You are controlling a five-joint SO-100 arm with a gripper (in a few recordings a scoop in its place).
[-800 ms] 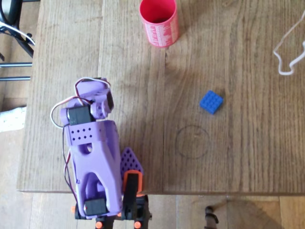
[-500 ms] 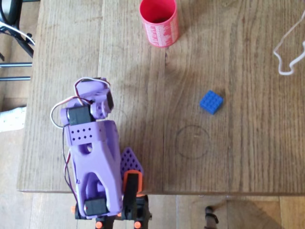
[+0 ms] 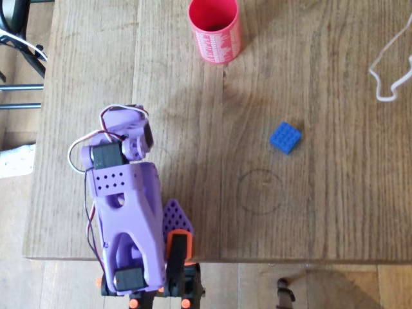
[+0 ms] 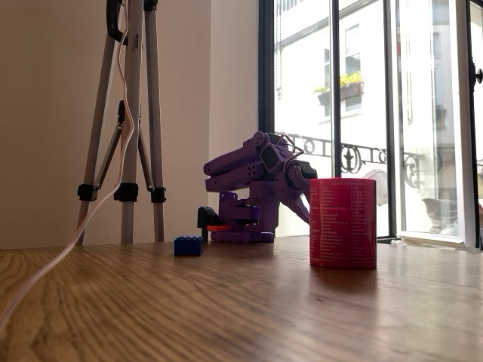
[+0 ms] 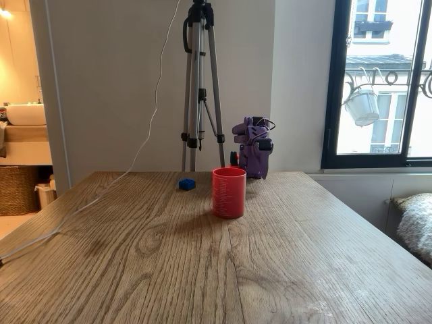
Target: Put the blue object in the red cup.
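- The purple arm (image 3: 125, 206) sits folded at the table's (image 3: 309, 212) near edge by its own base, clamped close to the lower-left corner in the overhead view; this reads as a rest pose, since nothing is being reached for.
- The gripper (image 3: 129, 125) is tucked over the arm's body and points away from the near edge. Whether its fingers are spread or pressed together cannot be told in the overhead or in either fixed view, but it plainly carries nothing.
- A faint pencilled circle (image 3: 259, 191) marks the wood a little inward from the near edge, right of the arm; it probably serves as a placement mark, and nothing lies on it.
- The blue object (image 3: 285, 138) lies flat, studs up, just beyond that circle in the table's middle, right of the arm and apart from everything. Lying flat and clear on all sides, it looks open to a grasp from above.
- A white cable (image 3: 388, 61) loops in from the right edge, farther on, well apart from the brick; it seems to run to the tripod (image 4: 128, 113) standing off the table.
- The red cup (image 3: 215, 29) stands upright well in from the far edge, mouth open and seemingly empty, well apart from the brick. The task has not begun: the arm must first unfold toward the brick, then carry it across to the cup.
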